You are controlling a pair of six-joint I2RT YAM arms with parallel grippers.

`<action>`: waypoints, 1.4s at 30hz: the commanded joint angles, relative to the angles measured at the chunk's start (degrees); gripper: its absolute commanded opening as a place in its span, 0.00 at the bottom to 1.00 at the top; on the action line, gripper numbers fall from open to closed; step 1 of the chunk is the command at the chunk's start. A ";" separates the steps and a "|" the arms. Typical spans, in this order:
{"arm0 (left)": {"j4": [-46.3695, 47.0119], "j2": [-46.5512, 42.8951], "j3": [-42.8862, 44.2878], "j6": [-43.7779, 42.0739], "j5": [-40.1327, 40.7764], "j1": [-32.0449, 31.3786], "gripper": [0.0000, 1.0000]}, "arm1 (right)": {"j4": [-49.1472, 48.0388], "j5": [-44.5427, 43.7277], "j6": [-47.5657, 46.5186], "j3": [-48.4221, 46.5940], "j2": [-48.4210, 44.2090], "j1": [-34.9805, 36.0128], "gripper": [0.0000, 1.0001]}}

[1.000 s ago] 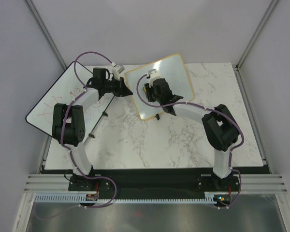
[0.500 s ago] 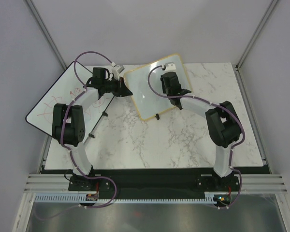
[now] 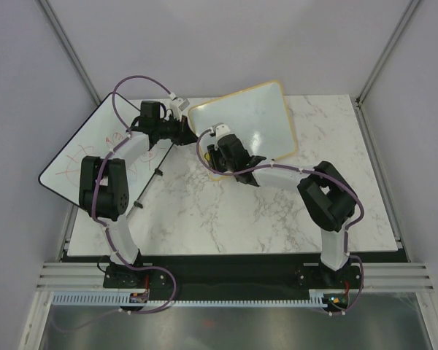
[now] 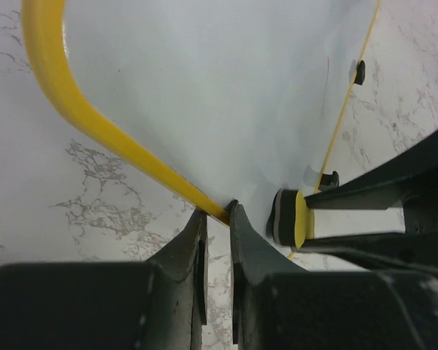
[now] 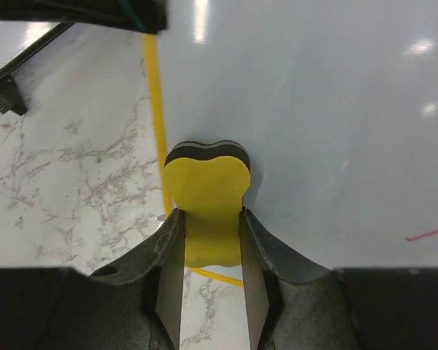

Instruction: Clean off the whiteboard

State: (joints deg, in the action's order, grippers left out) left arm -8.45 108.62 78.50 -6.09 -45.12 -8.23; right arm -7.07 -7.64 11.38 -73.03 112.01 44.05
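The whiteboard (image 3: 255,120) stands tilted, tan-framed with rounded corners, its white face almost clean. The left hand (image 3: 193,136) pinches its frame partway along the left edge. A thin red mark lies right of the right hand (image 5: 204,219).

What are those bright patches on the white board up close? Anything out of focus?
Right wrist view: glare spots across the upper part of the whiteboard, the yellow eraser sharp. Left wrist view: the left tool, close to the lens, is dark and soft. Top external view: even light, faint sheen on the whiteboard.
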 commanded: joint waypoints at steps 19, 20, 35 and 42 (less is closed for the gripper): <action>0.01 -1.13 1.39 -7.45 -2.60 -1.17 0.04 | 7.44 -12.67 -0.64 2.28 1.37 -11.82 0.00; 0.01 -0.95 1.57 -7.36 -2.60 -1.09 0.03 | 5.77 -10.66 -2.74 2.28 1.55 -8.23 0.00; -0.08 -1.48 1.57 -7.01 -2.86 -1.26 0.03 | 5.49 -9.32 -6.64 -0.35 3.75 -4.76 0.00; -0.08 -1.48 1.66 -6.92 -2.95 -1.35 0.03 | 9.09 -11.34 -8.56 -9.31 3.92 -4.85 0.00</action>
State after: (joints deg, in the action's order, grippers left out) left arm -8.58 108.64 78.54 -11.05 -46.65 -9.45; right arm -0.84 -15.62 3.97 -78.19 115.15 40.21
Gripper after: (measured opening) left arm 0.037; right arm 0.387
